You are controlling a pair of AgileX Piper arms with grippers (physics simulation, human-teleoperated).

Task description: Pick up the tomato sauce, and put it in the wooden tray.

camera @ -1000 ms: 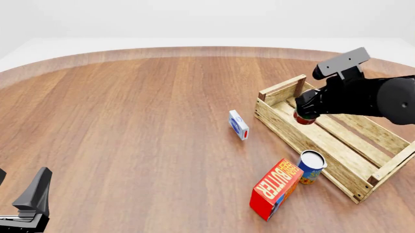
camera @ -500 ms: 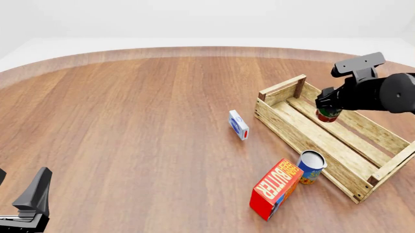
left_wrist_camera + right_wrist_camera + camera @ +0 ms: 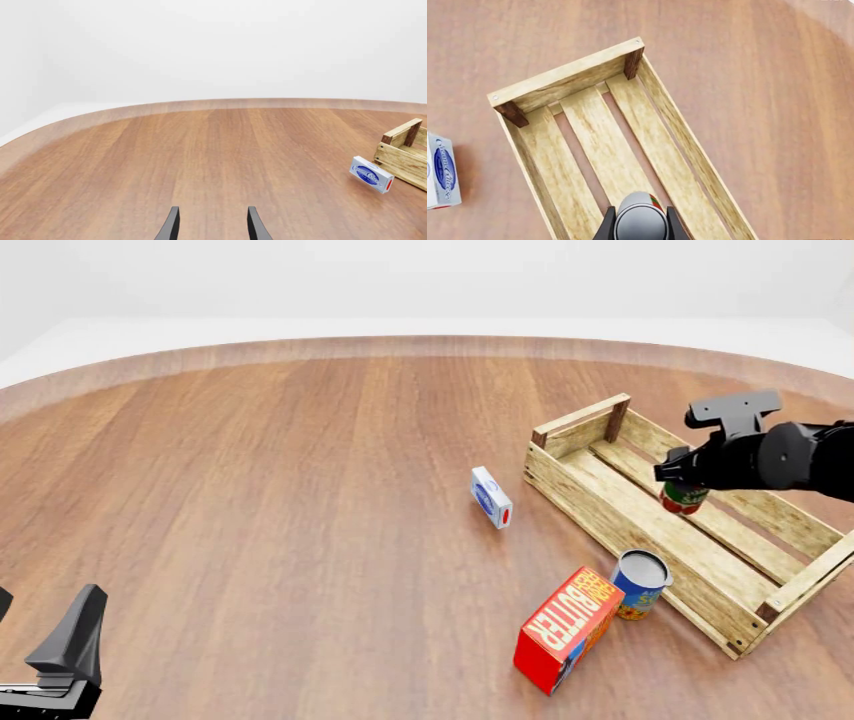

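My right gripper (image 3: 686, 483) is shut on the tomato sauce (image 3: 683, 500), a small can with a red and green label. It holds the can low over the middle slats inside the wooden tray (image 3: 574, 425). In the right wrist view the can's silver top (image 3: 640, 222) sits between the two fingers, above the tray's slatted floor (image 3: 594, 130). My left gripper (image 3: 67, 650) is open and empty at the table's near left corner; its fingertips (image 3: 172, 227) show over bare wood in the left wrist view.
A blue-and-yellow labelled can (image 3: 639, 583) and a red butter box (image 3: 567, 629) stand just outside the tray's near long side. A small blue-and-white box (image 3: 490, 497) stands left of the tray; it also shows in the left wrist view (image 3: 371, 174) and the right wrist view (image 3: 440, 170).
My right gripper has carried the tomato sauce rightward from the tray's near wall over its inside and lowered it toward the slats. The left arm has not moved.
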